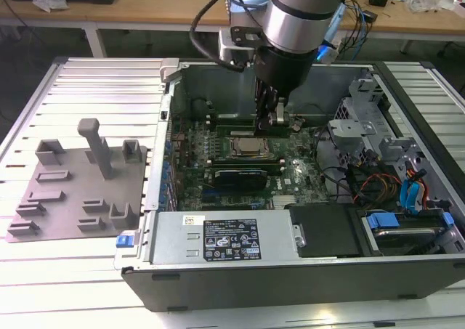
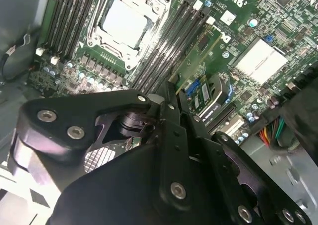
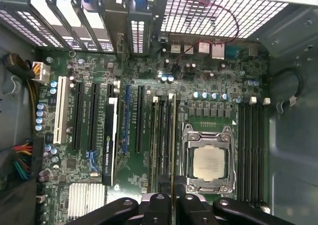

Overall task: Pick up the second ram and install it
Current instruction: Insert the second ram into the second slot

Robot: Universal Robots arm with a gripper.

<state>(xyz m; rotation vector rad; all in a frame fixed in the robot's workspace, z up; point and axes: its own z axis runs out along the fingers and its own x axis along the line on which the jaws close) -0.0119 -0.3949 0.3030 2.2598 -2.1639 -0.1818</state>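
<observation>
Judging from both wrist views, the second ram (image 2: 198, 66) was held edge-down, clamped in the gripper (image 2: 171, 103), over the memory slots (image 3: 164, 135) beside the CPU socket (image 3: 207, 161), apparently not yet fully seated.

Second ram (image 2: 195, 61): lower end hidden behind end effector (image 2: 171, 103) in second wrist view; end effector body cut off by picture's edge in both wrist views; arm (image 1: 301, 13) cropped above in exterior view.
</observation>
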